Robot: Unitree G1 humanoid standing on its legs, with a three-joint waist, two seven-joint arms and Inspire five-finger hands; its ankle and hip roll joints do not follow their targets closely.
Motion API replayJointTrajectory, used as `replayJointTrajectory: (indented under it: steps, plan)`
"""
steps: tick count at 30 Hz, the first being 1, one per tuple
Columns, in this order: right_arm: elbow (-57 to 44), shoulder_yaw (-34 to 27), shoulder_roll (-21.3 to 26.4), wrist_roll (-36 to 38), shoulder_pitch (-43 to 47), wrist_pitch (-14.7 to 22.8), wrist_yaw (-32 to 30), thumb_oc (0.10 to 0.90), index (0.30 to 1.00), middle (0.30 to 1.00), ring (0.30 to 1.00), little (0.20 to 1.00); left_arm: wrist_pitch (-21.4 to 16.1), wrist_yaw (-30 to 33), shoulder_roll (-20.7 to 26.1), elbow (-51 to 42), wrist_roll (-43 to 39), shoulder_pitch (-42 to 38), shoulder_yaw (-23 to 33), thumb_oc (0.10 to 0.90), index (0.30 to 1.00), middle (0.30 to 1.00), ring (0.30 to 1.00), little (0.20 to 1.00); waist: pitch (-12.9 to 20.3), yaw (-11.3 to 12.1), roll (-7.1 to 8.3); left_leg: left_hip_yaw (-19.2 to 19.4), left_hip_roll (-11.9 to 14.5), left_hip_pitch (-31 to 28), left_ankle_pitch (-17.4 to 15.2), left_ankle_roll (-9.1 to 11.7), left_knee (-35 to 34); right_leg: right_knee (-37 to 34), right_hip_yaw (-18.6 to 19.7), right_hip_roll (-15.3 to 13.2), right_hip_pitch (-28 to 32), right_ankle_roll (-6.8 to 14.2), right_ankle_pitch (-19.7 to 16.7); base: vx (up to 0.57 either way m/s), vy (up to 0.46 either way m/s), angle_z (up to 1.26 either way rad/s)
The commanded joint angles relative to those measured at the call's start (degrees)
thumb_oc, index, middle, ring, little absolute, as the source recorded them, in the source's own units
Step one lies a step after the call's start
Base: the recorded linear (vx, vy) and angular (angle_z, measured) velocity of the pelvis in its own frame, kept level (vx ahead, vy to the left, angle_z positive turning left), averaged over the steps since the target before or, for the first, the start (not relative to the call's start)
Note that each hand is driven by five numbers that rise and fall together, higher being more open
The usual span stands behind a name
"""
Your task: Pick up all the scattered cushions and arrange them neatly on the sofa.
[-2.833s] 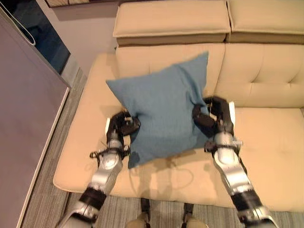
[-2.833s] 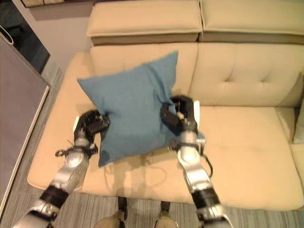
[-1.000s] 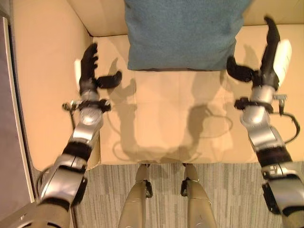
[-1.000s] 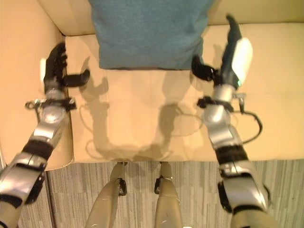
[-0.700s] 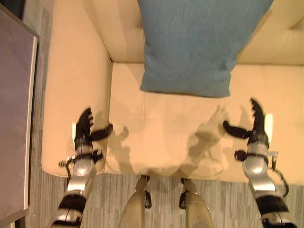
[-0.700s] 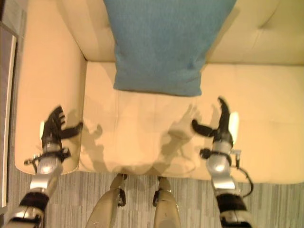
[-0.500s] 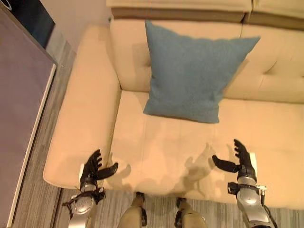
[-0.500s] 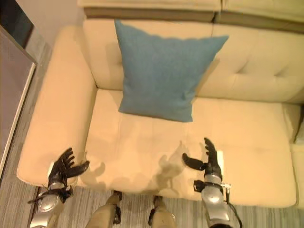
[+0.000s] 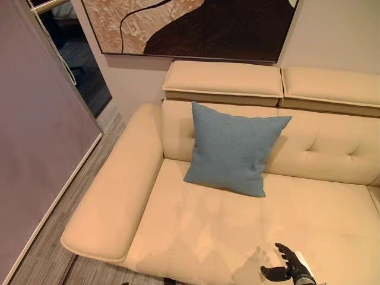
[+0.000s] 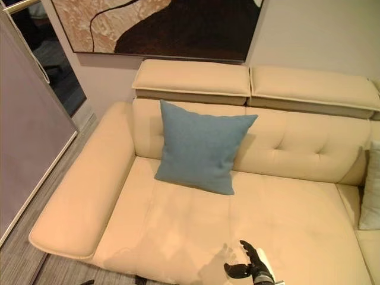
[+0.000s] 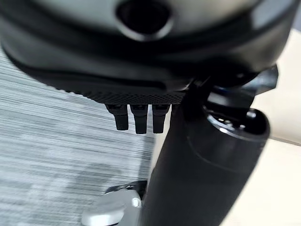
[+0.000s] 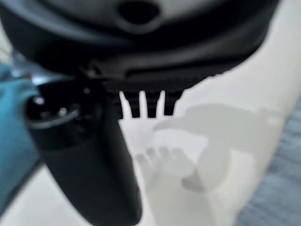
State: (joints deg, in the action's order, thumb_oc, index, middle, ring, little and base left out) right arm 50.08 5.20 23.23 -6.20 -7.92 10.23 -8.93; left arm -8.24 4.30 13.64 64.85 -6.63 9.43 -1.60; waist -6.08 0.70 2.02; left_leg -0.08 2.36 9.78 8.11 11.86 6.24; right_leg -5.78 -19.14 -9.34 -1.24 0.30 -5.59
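Blue and soft, the cushion [image 9: 236, 155] stands upright on the sofa [image 9: 332, 219]. It leans back against the sofa's backrest, near the left armrest [image 9: 113, 190]. Its bottom edge sits on the seat, and one top corner sticks out to the right.

No hand is touching the cushion. The right hand [image 9: 292, 269] is low down, over the front edge of the seat, well apart from the cushion. Its fingers [image 10: 254, 254] are spread wide and its thumb sticks out to the side. It holds nothing. In the right wrist view its fingers [image 12: 146, 103] point straight out over the pale seat, and a bit of blue cushion shows at the side.

The left hand [image 11: 141, 89] shows in the left wrist view. Its fingers [image 11: 140, 120] are straight and hold nothing, with grey striped floor [image 11: 51, 155] past them.

A few seconds ago both hands squeezed the cushion from its two sides. Then they let go and opened. Half a second ago both open hands were at the front of the seat, and now they are lower and farther from the cushion. The cushion has stayed leaning where it was put.

A big dark picture [image 9: 196, 27] hangs on the wall above the sofa. A second, pale cushion [image 10: 371, 190] peeks in at the far right.
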Motion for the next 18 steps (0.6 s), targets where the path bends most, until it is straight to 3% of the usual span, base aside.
replayJointTrajectory:
  steps: [1,3,4,5,8,10,12,13,15,18]
  plan:
    - [0.3,-1.0,2.1,1.2,2.7,0.4,-0.5,0.800,0.900,0.900,0.900,0.900,-2.6,1.3,0.4,-4.3,-0.1,-1.8,1.6,0.800,0.900,0.900,0.900,0.900,0.4,-1.5,-0.29,1.1,0.3,-8.5,-14.5,-5.8,12.3,2.7,0.6,1.3,-0.9,6.0,3.6,-0.23,0.161,0.03]
    - [1.6,-0.9,1.8,1.5,3.3,0.0,-0.5,0.800,0.900,0.900,0.900,0.900,-2.6,1.6,0.3,-4.5,-0.6,-2.4,1.3,0.800,0.900,0.900,0.900,0.900,0.6,-1.9,-0.53,0.9,0.4,-9.9,-14.7,-5.7,11.2,3.1,0.4,1.1,-1.8,6.2,3.1,-0.21,0.180,0.30]
    - [5.5,-1.1,1.0,1.4,4.6,-1.0,-1.0,0.800,0.900,0.900,0.900,0.900,-2.7,1.7,-0.1,-6.4,-1.0,-4.0,-0.8,0.800,0.900,0.900,0.900,0.900,1.3,-2.9,-1.09,0.0,-0.9,-13.5,-18.5,-6.9,3.9,3.9,0.1,-0.4,-5.3,7.6,0.5,-0.31,0.287,0.71]
    - [7.3,-0.9,0.7,1.1,5.8,-1.8,-1.3,0.800,0.900,0.900,0.900,0.900,-2.9,2.0,-0.1,-6.9,-1.1,-5.1,-1.9,0.800,0.900,0.900,0.900,0.900,0.8,-3.1,-0.78,-0.3,-2.3,-13.7,-20.5,-8.1,1.4,4.3,0.5,-2.0,-7.6,8.7,-1.4,-0.41,0.373,0.74]
    - [9.2,0.0,-0.3,0.2,7.2,-2.9,-1.5,0.800,0.900,0.900,0.900,0.900,-2.8,3.0,0.3,-6.6,0.3,-6.6,-2.9,0.800,0.900,0.900,0.900,0.900,-0.4,-2.6,0.08,-1.6,-4.6,-13.1,-20.2,-9.3,-0.8,3.9,1.4,-4.4,-10.0,10.9,-4.5,-0.26,0.214,0.13]
    - [10.4,0.6,-1.0,-0.7,8.0,-3.3,-1.6,0.800,0.900,0.900,0.900,0.900,-2.4,3.6,1.1,-5.1,1.9,-7.4,-2.8,0.800,0.900,0.900,0.900,0.900,-1.4,-2.4,0.36,-1.4,-4.8,-12.4,-19.4,-9.7,-1.1,4.7,2.2,-5.7,-11.2,11.9,-5.2,-0.27,0.126,0.10]
    - [11.4,1.1,-1.4,-0.8,9.0,-3.7,-1.7,0.800,0.900,0.900,0.900,0.900,-1.9,4.0,1.9,-3.8,2.3,-8.3,-2.8,0.800,0.900,0.900,0.900,0.900,-2.6,-2.0,0.24,-1.4,-4.7,-11.0,-18.6,-10.4,-0.4,8.3,5.3,-5.0,-11.6,11.5,-3.0,-0.27,0.091,-0.01]
    - [11.4,1.1,-1.4,-0.8,9.0,-3.7,-1.7,0.800,0.900,0.900,0.900,0.900,-1.9,4.0,1.9,-3.8,2.3,-8.3,-2.8,0.800,0.900,0.900,0.900,0.900,-2.5,-2.1,0.43,-1.4,-5.0,-10.8,-18.4,-10.5,-0.5,8.3,5.3,-5.2,-11.9,11.6,-3.1,-0.26,0.105,-0.19]
    - [12.8,1.5,-1.9,-0.7,8.4,-3.6,-1.5,0.800,0.900,0.900,0.900,0.900,-1.4,3.8,2.4,-2.5,2.5,-7.7,-2.2,0.800,0.900,0.900,0.900,0.900,-2.2,-0.5,0.14,-0.8,-5.0,-9.5,-16.6,-11.7,-1.1,15.5,6.1,-3.3,-9.1,9.6,1.3,-0.21,0.102,-0.07]
    - [13.6,1.6,-2.3,-0.5,8.0,-3.6,-1.3,0.800,0.900,0.900,0.900,0.900,-1.0,3.6,2.6,-1.7,2.3,-7.1,-1.6,0.800,0.900,0.900,0.900,0.900,-1.0,0.1,0.01,-0.8,-4.7,-8.7,-15.4,-12.1,-2.0,19.1,6.0,-1.6,-8.0,8.9,4.3,-0.12,0.036,-0.14]
